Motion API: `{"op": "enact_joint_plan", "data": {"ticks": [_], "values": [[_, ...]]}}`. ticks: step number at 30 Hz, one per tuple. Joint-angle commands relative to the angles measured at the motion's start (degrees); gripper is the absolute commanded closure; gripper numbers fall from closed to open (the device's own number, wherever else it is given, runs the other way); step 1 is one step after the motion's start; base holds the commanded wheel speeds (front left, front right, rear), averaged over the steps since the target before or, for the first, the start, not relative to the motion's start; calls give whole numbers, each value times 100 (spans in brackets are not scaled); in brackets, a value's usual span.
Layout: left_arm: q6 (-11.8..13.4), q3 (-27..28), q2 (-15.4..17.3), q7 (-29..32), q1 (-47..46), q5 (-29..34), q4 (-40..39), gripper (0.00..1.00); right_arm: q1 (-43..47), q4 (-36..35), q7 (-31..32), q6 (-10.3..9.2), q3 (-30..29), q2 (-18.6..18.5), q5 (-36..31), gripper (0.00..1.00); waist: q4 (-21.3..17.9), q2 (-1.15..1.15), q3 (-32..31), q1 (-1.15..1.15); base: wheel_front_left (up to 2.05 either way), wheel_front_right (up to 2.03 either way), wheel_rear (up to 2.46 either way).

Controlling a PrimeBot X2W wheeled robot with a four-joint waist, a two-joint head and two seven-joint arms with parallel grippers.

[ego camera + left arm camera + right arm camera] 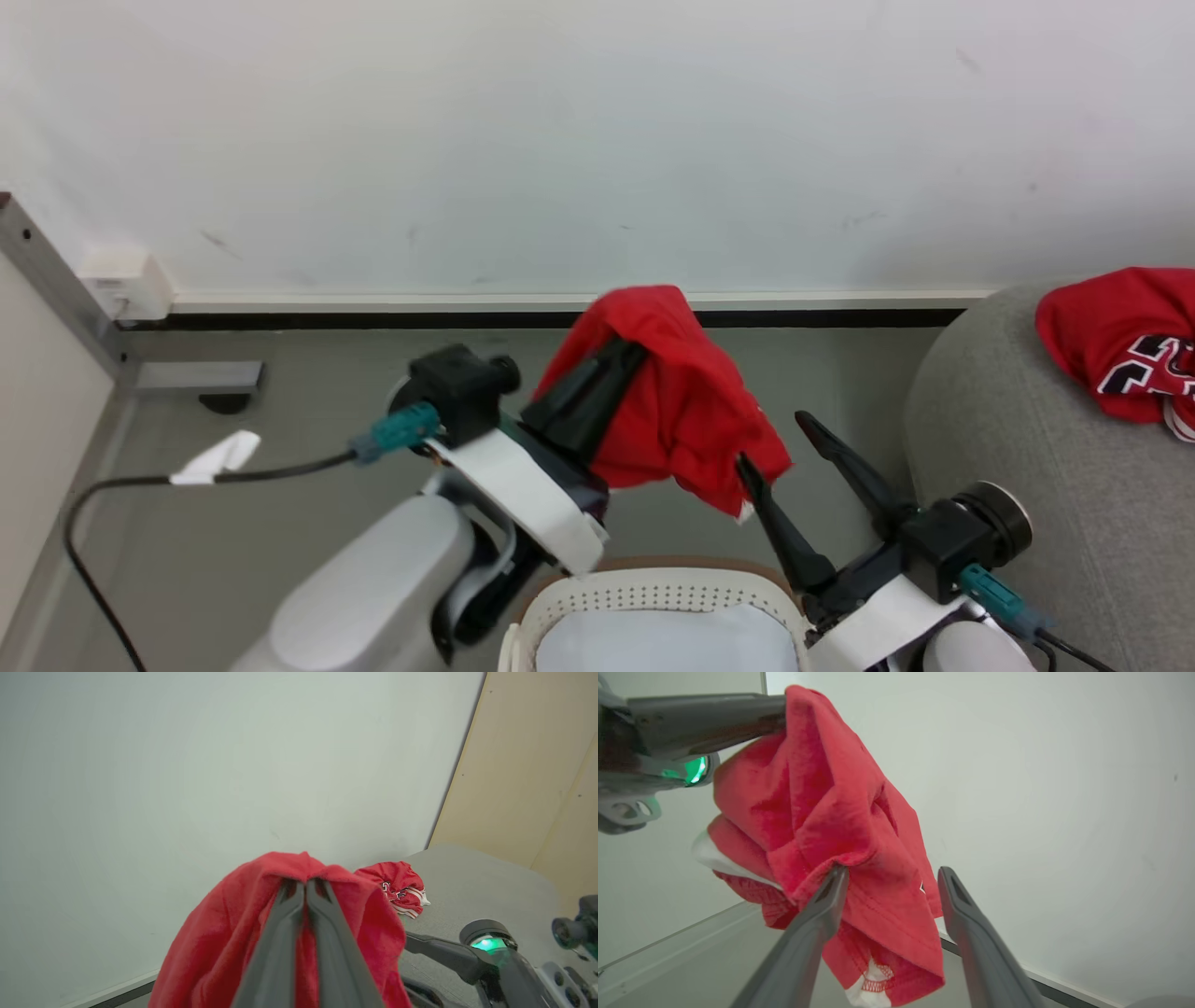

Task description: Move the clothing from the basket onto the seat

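At far left, a black cable (pixel 121 483) with a white tag runs from the left wrist camera. Next, the left gripper (pixel 624 358) is raised above the basket (pixel 653 586), pinched tight on the red garment (pixel 686 411). The left wrist view has cloth folded over both tips. This garment hangs clear of the basket, its long axis slanting down and right from the pinch, hem lowest. The right wrist view adds white trim at that hem. The right gripper (pixel 773 441) is spread wide, holding nothing; one finger's tip meets a fold, the other stands clear. Far right, the numbered garment (pixel 1120 341) lies crumpled on the grey sofa (pixel 1018 467), numerals up.
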Motion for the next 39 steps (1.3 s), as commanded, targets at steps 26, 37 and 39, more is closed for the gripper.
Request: {"op": "enact_joint_plan", "data": {"ticks": [26, 37, 39], "values": [[-213, -846, -449, 76, 389, 22, 95, 100, -802, 1504, 31, -13, 1283, 71, 709, 100, 986, 0, -247, 0, 0, 0, 0], [-131, -826, -372, 44, 443, -7, 108, 100, -704, 1458, -23, -13, 1253, 15, 919, 100, 860, 0, -246, 0, 0, 0, 0], [-124, -837, -367, 51, 456, 2, 118, 100, -652, 1421, -25, -13, 1231, -3, 945, 100, 831, 0, -266, 0, 0, 0, 0]]}}
